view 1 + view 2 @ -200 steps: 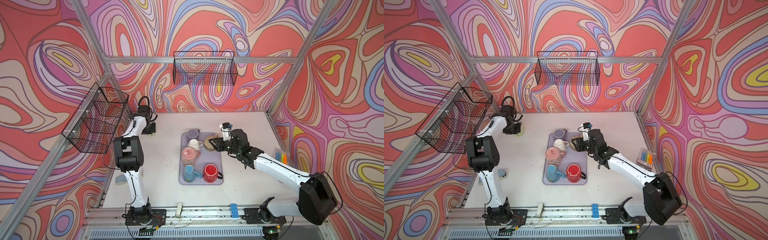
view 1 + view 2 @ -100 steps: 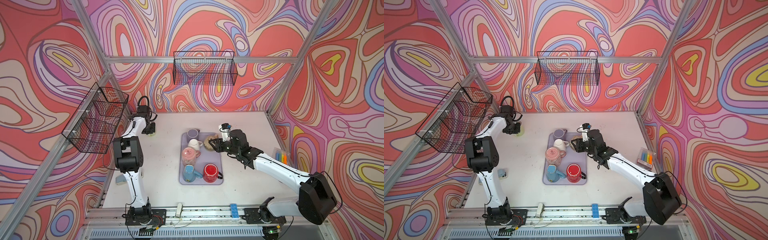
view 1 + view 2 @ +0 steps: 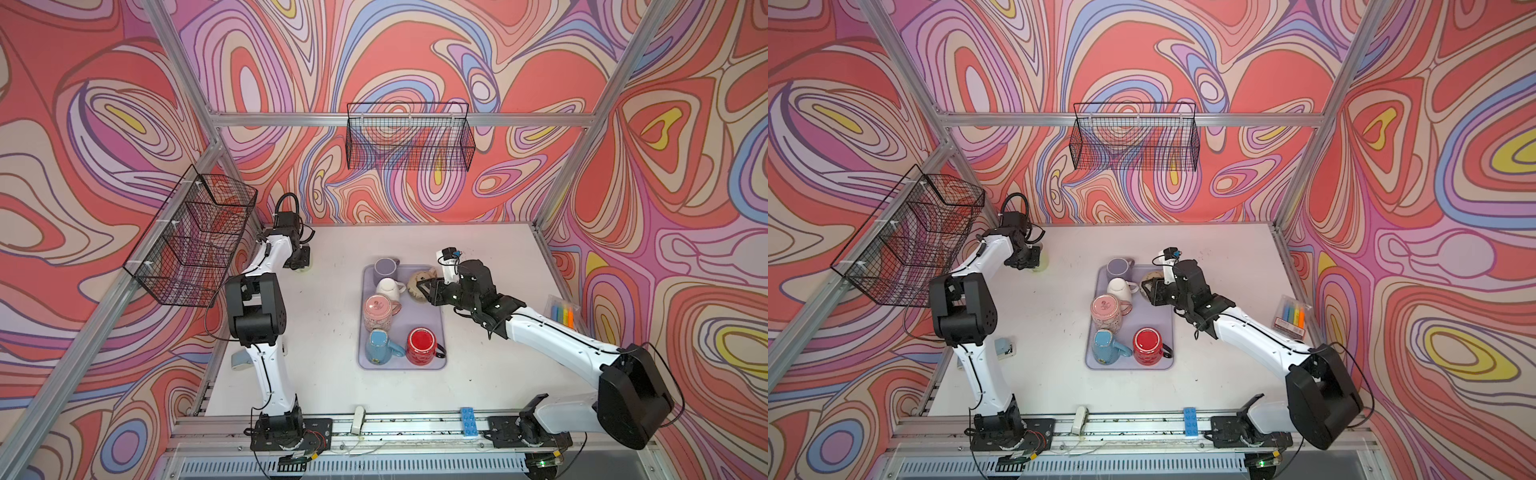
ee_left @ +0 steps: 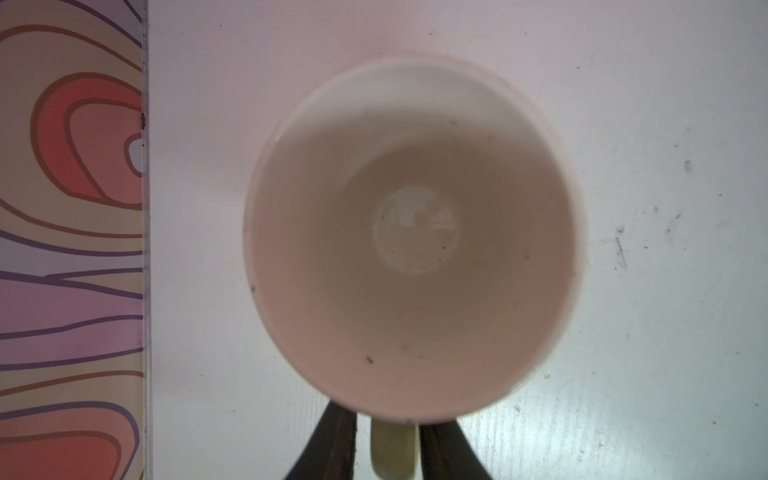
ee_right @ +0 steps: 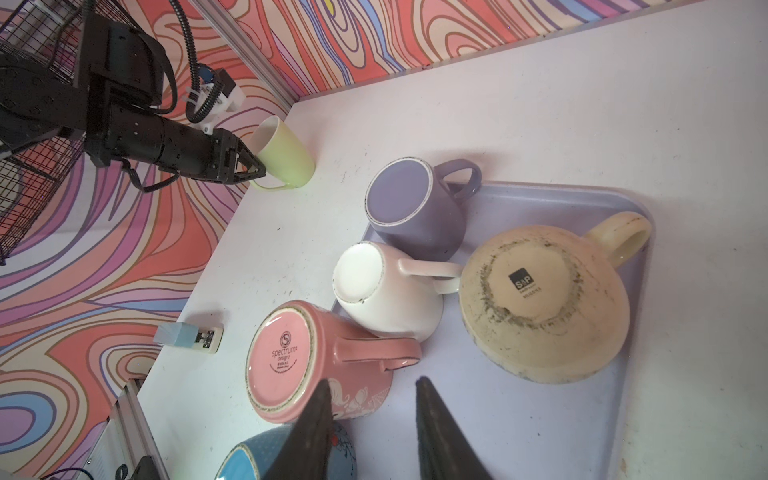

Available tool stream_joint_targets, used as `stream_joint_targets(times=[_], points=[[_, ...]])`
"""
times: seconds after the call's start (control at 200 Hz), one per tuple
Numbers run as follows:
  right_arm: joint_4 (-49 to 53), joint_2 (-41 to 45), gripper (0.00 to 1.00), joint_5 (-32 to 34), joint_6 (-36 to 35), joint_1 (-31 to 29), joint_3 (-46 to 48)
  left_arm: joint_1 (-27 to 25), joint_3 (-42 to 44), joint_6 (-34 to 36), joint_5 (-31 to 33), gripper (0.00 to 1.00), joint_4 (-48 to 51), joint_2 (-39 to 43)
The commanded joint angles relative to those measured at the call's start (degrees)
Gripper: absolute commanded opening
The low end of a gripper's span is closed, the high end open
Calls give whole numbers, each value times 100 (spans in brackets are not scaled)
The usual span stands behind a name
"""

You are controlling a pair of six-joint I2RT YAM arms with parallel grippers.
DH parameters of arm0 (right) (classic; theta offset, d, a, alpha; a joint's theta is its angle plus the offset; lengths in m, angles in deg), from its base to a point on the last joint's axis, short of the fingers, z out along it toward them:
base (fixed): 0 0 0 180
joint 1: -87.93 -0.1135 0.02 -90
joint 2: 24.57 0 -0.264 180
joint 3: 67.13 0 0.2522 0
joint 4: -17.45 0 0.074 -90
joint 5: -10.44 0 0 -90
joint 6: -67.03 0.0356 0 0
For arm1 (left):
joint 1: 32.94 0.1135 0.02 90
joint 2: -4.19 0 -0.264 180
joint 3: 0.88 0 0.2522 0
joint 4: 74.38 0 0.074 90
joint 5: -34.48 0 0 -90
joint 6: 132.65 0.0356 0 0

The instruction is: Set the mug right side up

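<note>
At the far left corner of the tabletop (image 3: 324,332), off the tray (image 3: 424,316): green mug (image 4: 411,232), set on its base, mouth up. Looked right side up, so judged done and parked clear of the rest. Bracketed at the handle by the left hand (image 4: 390,415), narrowly parted. Showed a sliver of gap on one side of the handle, so read as loosened, not pinching.

Over the tray's far end: right hand (image 5: 372,382), moderately parted, empty, tips aimed aslant over bare tray between the pink mug (image 5: 286,357) and the beige mug (image 5: 540,303). Touched neither, as far as could be told. Seemed poised for a next pick.

On the tray, crowded in two rows: purple mug (image 5: 411,199), white mug (image 5: 382,291), pink and beige, all plainly bottoms up; blue mug (image 3: 376,347) and red mug (image 3: 420,345) apparently likewise. Were packed nearly touching, handles jutting sideways. Left scant finger room between bodies, so probably called for a handle grip, as seen at the green one.
</note>
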Motion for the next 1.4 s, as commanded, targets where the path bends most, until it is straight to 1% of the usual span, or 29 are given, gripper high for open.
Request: stream_joint_targets(times=[0.0,0.185,0.325,0.416,0.491,0.611,0.721,0.776,0.981,1.011,1.107,1.197,1.292,1.392], points=[[100,36,34,54,-60,-47,-173,59,50,183,86,29,-88,350],[571,109,35,216,-392,-51,-346,52,123,258,64,33,-61,624],[1465,45,37,297,-930,-51,-751,26,223,233,-45,35,-42,958],[1869,46,37,137,-1277,-45,-889,-83,278,241,-41,36,-28,1161],[1937,227,38,4,-1489,-51,-849,-188,270,182,-97,36,41,1313],[2209,477,39,61,-1821,-48,-858,-370,379,20,-213,36,9,1580],[2814,565,38,41,-2270,-47,-1044,-568,479,-91,-276,36,5,1886],[3063,607,38,38,-2453,-47,-1142,-623,563,-221,-466,36,-4,2092],[4016,774,38,55,-3127,-51,-1479,-738,1338,-686,-1326,37,-243,3086],[4196,747,38,76,-3261,-40,-1540,-754,1515,-747,-1525,37,-275,3253],[4654,606,38,352,-3574,-43,-1737,-815,2212,-982,-1829,37,-536,3792],[4989,418,39,419,-3824,-45,-1847,-925,2718,-1096,-1896,37,-682,4252],[5464,94,37,216,-4047,-50,-2018,-1088,3137,-1220,-1987,36,-744,4656],[5633,-169,37,397,-4169,-51,-2033,-1242,3541,-1278,-2063,36,-838,5033]])
